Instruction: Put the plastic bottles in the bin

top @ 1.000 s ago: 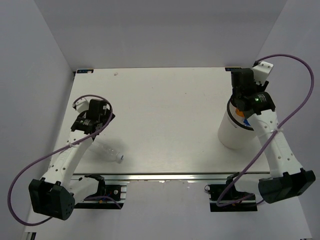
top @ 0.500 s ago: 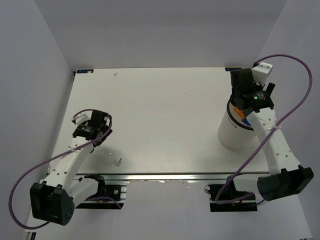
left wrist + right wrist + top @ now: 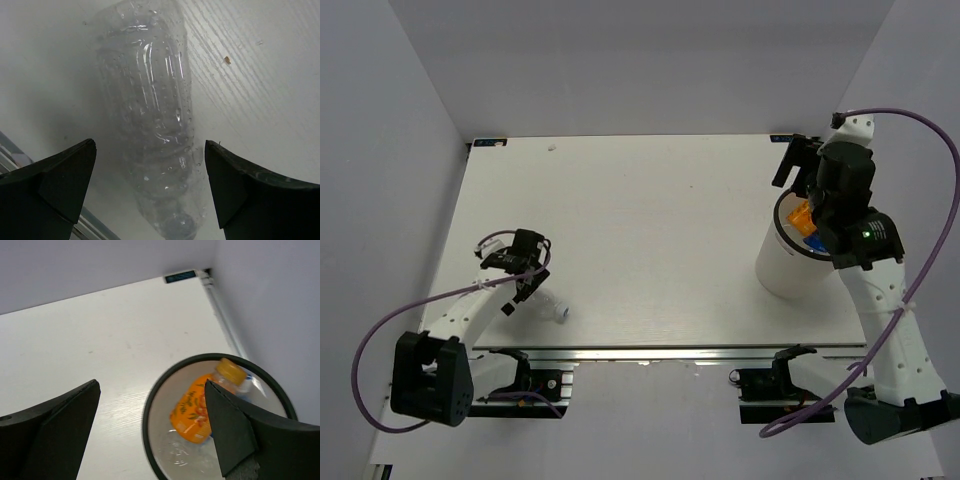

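Observation:
A clear crinkled plastic bottle (image 3: pixel 544 304) lies on the table near the front left, its white cap pointing right. My left gripper (image 3: pixel 525 288) hangs just over it, open. In the left wrist view the bottle (image 3: pixel 150 115) lies lengthwise between the two spread fingers (image 3: pixel 65 182), which are apart from it. The white bin (image 3: pixel 782 265) stands at the right. My right gripper (image 3: pixel 798 165) is above its far rim, open and empty. Inside the bin (image 3: pixel 148 410) lie an orange bottle (image 3: pixel 192 407) with a yellow cap, a clear bottle (image 3: pixel 185 455) and part of a blue-labelled one (image 3: pixel 246 385).
The metal rail (image 3: pixel 650 352) along the table's front edge runs close in front of the clear bottle. Grey walls enclose the table on the left, back and right. The bin stands near the right wall (image 3: pixel 270 300).
My right gripper opened over the bin and lifted back; the orange bottle now lies inside. My left arm swung toward the front edge and came down over the clear bottle.

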You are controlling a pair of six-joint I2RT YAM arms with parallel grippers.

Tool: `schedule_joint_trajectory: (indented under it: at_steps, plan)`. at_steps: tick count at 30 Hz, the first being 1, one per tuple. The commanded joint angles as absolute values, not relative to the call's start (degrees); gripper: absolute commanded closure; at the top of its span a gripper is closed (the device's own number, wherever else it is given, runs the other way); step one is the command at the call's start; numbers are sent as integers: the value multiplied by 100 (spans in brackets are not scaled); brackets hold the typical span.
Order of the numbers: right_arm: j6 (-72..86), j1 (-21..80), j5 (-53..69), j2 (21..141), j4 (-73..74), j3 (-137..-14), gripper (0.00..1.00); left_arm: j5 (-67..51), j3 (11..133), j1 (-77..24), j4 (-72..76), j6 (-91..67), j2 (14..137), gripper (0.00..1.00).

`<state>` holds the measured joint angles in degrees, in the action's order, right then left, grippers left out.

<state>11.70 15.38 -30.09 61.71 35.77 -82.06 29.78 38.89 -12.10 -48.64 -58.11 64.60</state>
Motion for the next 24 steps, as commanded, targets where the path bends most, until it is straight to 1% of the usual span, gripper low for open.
schedule_joint_trajectory:
  at_steps: [1,2,3,5,6,7,9,10,12,13,15,16,17,18,19,20,22,24]
  plan:
    - [826,1521,-1516,6038,2962,-8007,11,2874,3683,-1169,-4009,-5880,6837,2]
    - [774,1512,-1303,6029,2910,-7920,11,2787,3683,-1169,-3834,-5610,6968,2]
    - [721,1520,-1127,6021,2744,-7884,11,2690,3700,-1160,-3728,-5494,7118,9]
    - [677,1512,-705,6073,2663,-7857,11,2427,3954,-1169,-3718,-5179,7487,20]
    - [685,1520,-555,6099,2654,-7857,11,2347,4007,-1178,-3718,-5116,7532,33]
    - [720,1521,-214,6169,2654,-7857,11,2216,4034,-1169,-3639,-5063,7506,40]
    - [782,1529,173,6231,2558,-7822,11,1979,4034,-1169,-3333,-4809,7191,53]
    - [800,1529,498,6266,2514,-7787,11,1603,4078,-1178,-3209,-4512,7042,56]
    - [835,1590,755,6310,2453,-7735,11,1154,4148,-1204,-2798,-4211,6523,61]
    - [861,1617,1026,6311,2356,-7708,10,916,4227,-1239,-2656,-3905,6339,61]
    - [975,1687,1509,6293,2154,-7516,11,-425,4289,-1309,-1982,-3588,5864,61]
    - [1028,1714,2182,6293,1901,-7436,11,-996,4254,-1414,-1682,-3377,5732,61]
    - [1168,1731,2597,6302,1742,-7366,11,-2159,4210,-1476,-1313,-3340,5522,61]
    - [1265,1758,2967,6345,1558,-7287,11,-2702,4166,-1555,-596,-3331,5450,61]
    - [1353,1758,3684,6372,1199,-7156,11,-3177,4131,-1773,-311,-3288,5406,60]
    - [1475,1758,3996,6398,1021,-7102,11,-3773,4148,-1897,-116,-3244,5370,60]
    - [1862,1802,4671,6425,626,-6883,11,-3893,4157,-2396,219,-3156,5221,60]
    - [2309,1906,5305,6407,-173,-6681,11,-4059,4113,-2784,578,-2997,5133,60]
